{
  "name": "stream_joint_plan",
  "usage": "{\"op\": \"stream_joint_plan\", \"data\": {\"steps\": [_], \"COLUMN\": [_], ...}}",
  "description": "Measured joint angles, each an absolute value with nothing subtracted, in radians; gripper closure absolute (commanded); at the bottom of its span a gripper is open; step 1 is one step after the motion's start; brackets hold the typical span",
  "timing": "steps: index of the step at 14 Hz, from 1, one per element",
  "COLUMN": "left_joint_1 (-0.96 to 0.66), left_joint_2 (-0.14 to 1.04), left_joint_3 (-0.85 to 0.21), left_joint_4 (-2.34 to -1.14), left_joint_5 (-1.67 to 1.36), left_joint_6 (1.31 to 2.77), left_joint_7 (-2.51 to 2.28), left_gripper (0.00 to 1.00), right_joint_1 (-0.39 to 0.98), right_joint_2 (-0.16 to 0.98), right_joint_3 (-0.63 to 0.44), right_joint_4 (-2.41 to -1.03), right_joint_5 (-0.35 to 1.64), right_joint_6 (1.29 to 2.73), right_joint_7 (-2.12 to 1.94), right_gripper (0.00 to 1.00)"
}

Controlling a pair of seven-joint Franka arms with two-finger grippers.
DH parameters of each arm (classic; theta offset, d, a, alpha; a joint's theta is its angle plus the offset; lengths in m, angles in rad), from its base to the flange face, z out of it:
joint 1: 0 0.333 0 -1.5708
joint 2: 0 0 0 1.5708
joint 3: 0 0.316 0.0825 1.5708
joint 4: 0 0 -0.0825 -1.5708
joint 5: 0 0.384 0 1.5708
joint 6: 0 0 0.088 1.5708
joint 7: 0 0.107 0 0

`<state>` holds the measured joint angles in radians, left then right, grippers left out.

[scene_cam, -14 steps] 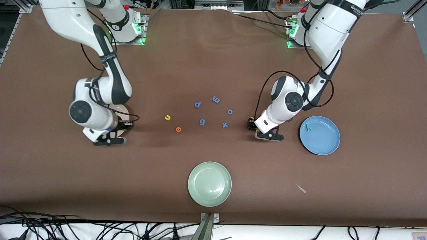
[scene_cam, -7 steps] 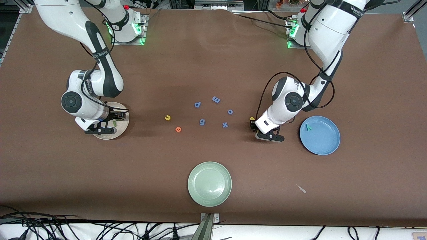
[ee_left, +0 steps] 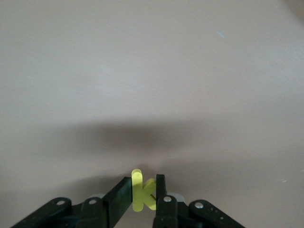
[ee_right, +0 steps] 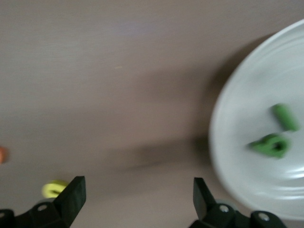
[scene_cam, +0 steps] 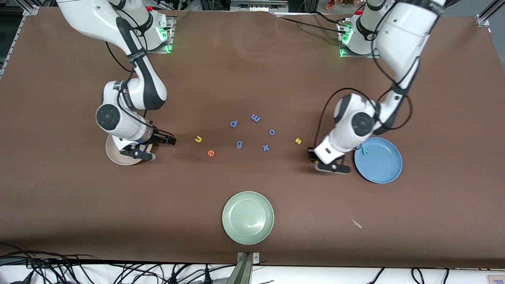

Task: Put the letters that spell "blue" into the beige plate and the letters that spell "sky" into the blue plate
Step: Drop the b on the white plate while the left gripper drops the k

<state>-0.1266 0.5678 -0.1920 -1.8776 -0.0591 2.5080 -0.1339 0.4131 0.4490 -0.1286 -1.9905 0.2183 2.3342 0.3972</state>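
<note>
Brown matting covers the whole desk (scene_cam: 252, 71), with loose cables along the edge nearest the front camera and both arm bases lit green at the other edge.

Much of the beige plate (scene_cam: 114, 154) is hidden under the right arm in the front view; only part of its rim shows. The right wrist view shows it blurred, a pale shallow dish holding 2 green letters, the stick "l" (ee_right: 285, 117) and the darker "b" (ee_right: 270, 145), close together. The right tool (scene_cam: 153, 148) hangs over the desk just beside that plate, on the side toward the middle of the desk, its fingers spread wide and empty. The yellow "u" (scene_cam: 198, 139) and orange "e" (scene_cam: 211, 153) lie on the matting near it, toward the left arm's end.

The left tool (ee_left: 143, 199) is pressed onto the yellow "k" (ee_left: 142, 192), which stands upright between the fingers (in the front view the letter is hidden by the arm). This tool hangs over bare matting just beside the blue plate (scene_cam: 384, 169), a round medium-blue dish with a raised rim holding the teal "y" (scene_cam: 365, 150). The yellow "s" (scene_cam: 298, 141) lies on the desk near the left tool, toward the desk's middle.

5 blue letters (scene_cam: 239, 144) sit scattered between the tools, and a pale green plate (scene_cam: 247, 217) lies nearer the front camera.
</note>
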Motion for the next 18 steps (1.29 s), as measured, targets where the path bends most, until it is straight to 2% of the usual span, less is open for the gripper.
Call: {"op": "stream_joint_plan", "data": {"steps": [2, 4, 6, 7, 8, 9, 10, 11, 13, 15, 18], "left_joint_1": [-0.033, 0.055, 0.123, 0.142, 0.154, 0.158, 0.157, 0.154, 0.146, 0.130, 0.032], "left_joint_2": [0.478, 0.418, 0.407, 0.410, 0.414, 0.417, 0.417, 0.417, 0.417, 0.415, 0.413], "left_joint_3": [-0.190, -0.187, -0.181, -0.170, -0.161, -0.155, -0.155, -0.157, -0.161, -0.169, -0.176], "left_joint_4": [-1.897, -1.943, -1.983, -1.994, -2.001, -2.004, -2.005, -2.005, -2.005, -2.003, -1.999], "left_joint_5": [-0.058, -0.057, -0.057, -0.057, -0.057, -0.057, -0.057, -0.057, -0.057, -0.057, -0.058], "left_joint_6": [2.407, 2.380, 2.379, 2.381, 2.384, 2.386, 2.389, 2.391, 2.395, 2.397, 2.397], "left_joint_7": [0.004, 0.150, 0.286, 0.334, 0.369, 0.386, 0.390, 0.390, 0.390, 0.389, 0.259], "left_gripper": [0.82, 0.81, 0.80, 0.72, 0.55, 0.24, 0.14, 0.12, 0.15, 0.19, 0.18], "right_joint_1": [0.455, 0.498, 0.534, 0.545, 0.552, 0.555, 0.558, 0.562, 0.575, 0.583, 0.584], "right_joint_2": [0.472, 0.499, 0.525, 0.537, 0.547, 0.555, 0.561, 0.566, 0.573, 0.580, 0.585], "right_joint_3": [-0.116, -0.115, -0.114, -0.114, -0.114, -0.114, -0.114, -0.114, -0.114, -0.114, -0.115], "right_joint_4": [-1.966, -1.955, -1.953, -1.953, -1.952, -1.951, -1.950, -1.950, -1.950, -1.949, -1.949], "right_joint_5": [0.222, 0.223, 0.224, 0.224, 0.224, 0.224, 0.224, 0.224, 0.224, 0.224, 0.224], "right_joint_6": [2.339, 2.365, 2.394, 2.403, 2.409, 2.412, 2.414, 2.418, 2.423, 2.428, 2.431], "right_joint_7": [0.488, 0.561, 0.603, 0.616, 0.623, 0.624, 0.624, 0.624, 0.624, 0.624, 0.624], "right_gripper": [0.00, 0.00, 0.00, 0.00, 0.00, 0.00, 0.00, 0.00, 0.01, 0.16, 0.50]}}
